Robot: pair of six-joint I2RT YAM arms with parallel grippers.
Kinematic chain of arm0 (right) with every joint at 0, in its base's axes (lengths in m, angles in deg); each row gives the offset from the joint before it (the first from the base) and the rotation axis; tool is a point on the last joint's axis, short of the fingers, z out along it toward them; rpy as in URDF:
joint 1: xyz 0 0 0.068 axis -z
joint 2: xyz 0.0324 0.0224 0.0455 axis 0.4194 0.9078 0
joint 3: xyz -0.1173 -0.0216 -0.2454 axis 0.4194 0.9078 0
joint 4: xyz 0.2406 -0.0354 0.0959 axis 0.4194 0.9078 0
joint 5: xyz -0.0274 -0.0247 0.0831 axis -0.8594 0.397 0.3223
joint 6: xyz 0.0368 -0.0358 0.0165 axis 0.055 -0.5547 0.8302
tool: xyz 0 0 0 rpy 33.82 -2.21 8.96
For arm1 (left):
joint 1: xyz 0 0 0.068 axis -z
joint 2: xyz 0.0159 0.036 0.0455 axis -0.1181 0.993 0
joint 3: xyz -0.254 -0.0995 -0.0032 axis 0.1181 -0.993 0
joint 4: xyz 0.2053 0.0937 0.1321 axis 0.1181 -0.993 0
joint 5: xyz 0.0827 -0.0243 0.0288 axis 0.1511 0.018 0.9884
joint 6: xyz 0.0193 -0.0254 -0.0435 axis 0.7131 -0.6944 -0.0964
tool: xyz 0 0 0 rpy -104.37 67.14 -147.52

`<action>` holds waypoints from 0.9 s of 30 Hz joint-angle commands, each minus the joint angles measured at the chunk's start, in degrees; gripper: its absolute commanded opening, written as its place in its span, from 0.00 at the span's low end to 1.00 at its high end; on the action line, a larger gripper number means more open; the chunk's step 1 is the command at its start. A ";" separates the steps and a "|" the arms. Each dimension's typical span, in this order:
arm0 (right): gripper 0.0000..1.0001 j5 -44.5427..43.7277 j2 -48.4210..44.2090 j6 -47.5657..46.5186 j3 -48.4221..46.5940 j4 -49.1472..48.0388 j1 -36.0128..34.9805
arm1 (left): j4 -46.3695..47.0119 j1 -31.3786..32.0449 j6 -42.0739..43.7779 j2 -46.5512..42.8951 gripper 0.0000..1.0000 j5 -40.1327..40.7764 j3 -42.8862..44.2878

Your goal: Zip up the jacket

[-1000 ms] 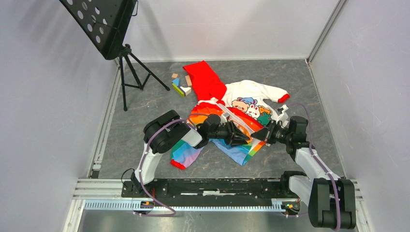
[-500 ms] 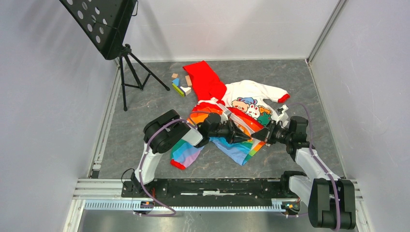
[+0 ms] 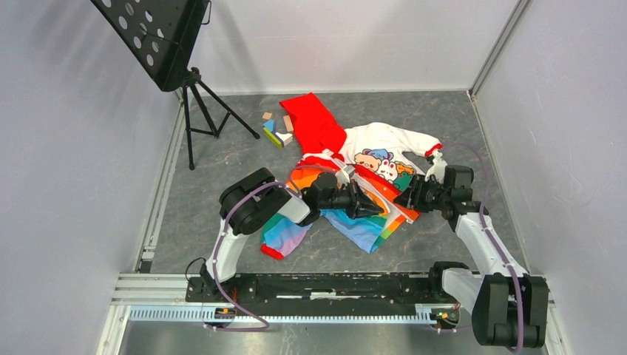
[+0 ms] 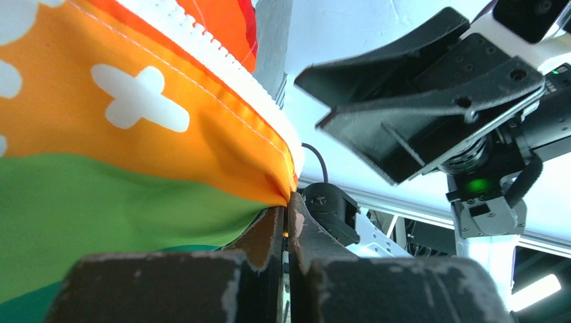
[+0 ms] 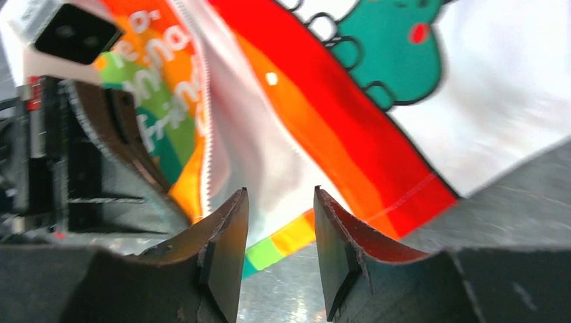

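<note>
The jacket (image 3: 373, 151) lies open on the grey floor, red hood at the back, its white bear panel to the right. My left gripper (image 3: 375, 210) is shut on the orange edge of the rainbow front (image 4: 135, 134), right beside the white zipper teeth (image 4: 222, 74), and holds that edge lifted. My right gripper (image 3: 406, 198) stands open just right of it, with nothing between its fingers (image 5: 229, 235). In the right wrist view the jacket's red and orange stripes (image 5: 350, 121) and the zipper tape (image 5: 205, 134) hang beyond the fingertips.
A black music stand (image 3: 159, 37) on a tripod (image 3: 196, 111) stands at the back left. Several small coloured wooden blocks (image 3: 275, 129) lie beside the hood. Pale walls close in both sides, and a metal rail (image 3: 296, 307) runs along the near edge.
My left gripper has shut on the jacket's zipper edge. My right gripper has opened, let go of the jacket and drawn back a little up and to the right.
</note>
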State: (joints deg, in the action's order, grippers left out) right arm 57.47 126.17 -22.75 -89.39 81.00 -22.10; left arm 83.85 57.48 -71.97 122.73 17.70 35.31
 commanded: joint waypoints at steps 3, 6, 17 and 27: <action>0.46 -13.55 -3.93 -1.66 -0.73 7.84 2.65 | 4.19 0.10 3.20 0.66 0.02 1.09 -0.47; 0.43 -11.24 -4.98 -1.63 1.68 7.55 5.86 | 3.42 0.10 3.43 0.58 0.02 1.08 -0.50; 0.47 -10.11 -2.48 -3.18 3.78 8.04 8.33 | -0.20 0.10 5.92 -0.96 0.02 1.17 -0.25; 0.54 -19.63 1.02 -0.97 1.81 8.11 -0.15 | -0.41 0.10 5.81 -0.43 0.02 0.45 0.56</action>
State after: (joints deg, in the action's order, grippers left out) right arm 42.52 126.94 -25.29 -85.91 89.96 -21.99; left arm 82.34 57.50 -69.02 122.97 17.72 34.98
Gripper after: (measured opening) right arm 0.545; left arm 0.043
